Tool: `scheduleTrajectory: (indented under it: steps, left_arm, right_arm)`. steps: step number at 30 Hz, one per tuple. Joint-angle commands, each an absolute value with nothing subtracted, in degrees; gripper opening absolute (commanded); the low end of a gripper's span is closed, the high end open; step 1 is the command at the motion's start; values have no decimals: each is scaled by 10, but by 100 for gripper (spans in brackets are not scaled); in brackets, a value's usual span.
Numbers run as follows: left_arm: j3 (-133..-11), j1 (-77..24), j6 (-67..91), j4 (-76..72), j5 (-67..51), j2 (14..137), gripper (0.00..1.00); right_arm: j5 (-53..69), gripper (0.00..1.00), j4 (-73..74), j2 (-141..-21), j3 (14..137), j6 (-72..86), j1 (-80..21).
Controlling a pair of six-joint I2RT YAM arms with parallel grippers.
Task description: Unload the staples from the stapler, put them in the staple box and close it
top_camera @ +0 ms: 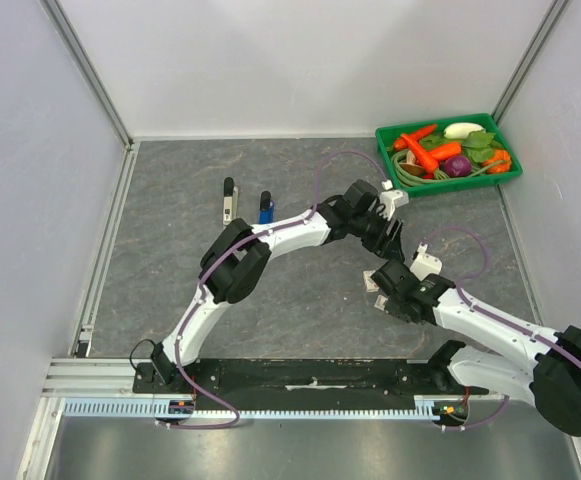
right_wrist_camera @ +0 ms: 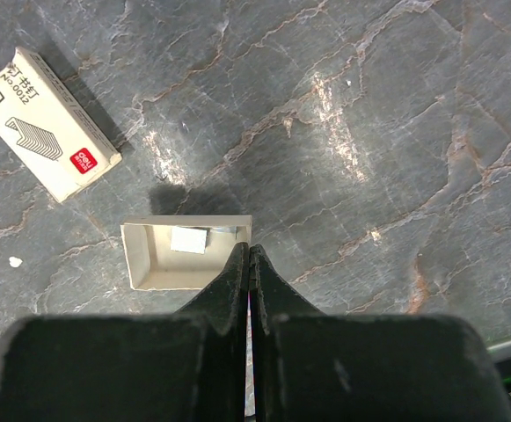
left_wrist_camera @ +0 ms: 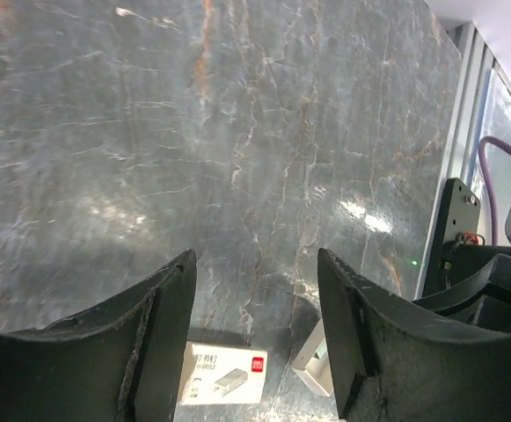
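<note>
Right gripper (right_wrist_camera: 248, 251) clenched tight on rim of small white tray (right_wrist_camera: 145, 259). Short staple strip (right_wrist_camera: 189, 240) lies inside tray. Staple box (right_wrist_camera: 48, 123) flat on table just beside tray, not touching. Left gripper (left_wrist_camera: 255, 257) hangs above tray and box, jaws spread, grasping nothing. Stapler (top_camera: 229, 200), black and silver, lies well left of tray and farther back, blue item (top_camera: 266, 207) just beside it. Green vegetable basket (top_camera: 438, 121) sits far right of tray, at back.
</note>
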State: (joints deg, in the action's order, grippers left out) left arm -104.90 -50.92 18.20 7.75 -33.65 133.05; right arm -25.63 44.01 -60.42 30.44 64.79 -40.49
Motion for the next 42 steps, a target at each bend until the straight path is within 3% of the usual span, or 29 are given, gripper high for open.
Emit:
scheduleTrajectory:
  steps: [1,10,42]
  left_arm:
    - [-1079,-514,155,69,-389,1363,63]
    - [-1048,-518,142,102,-367,1376,61]
    - [-700,-512,116,26,-265,1175,54]
  right_arm:
    - [-263,0,445,-595,308,644,-403]
    - [-261,0,447,-585,309,638,-403]
    - [-312,0,439,-697,391,541,-402]
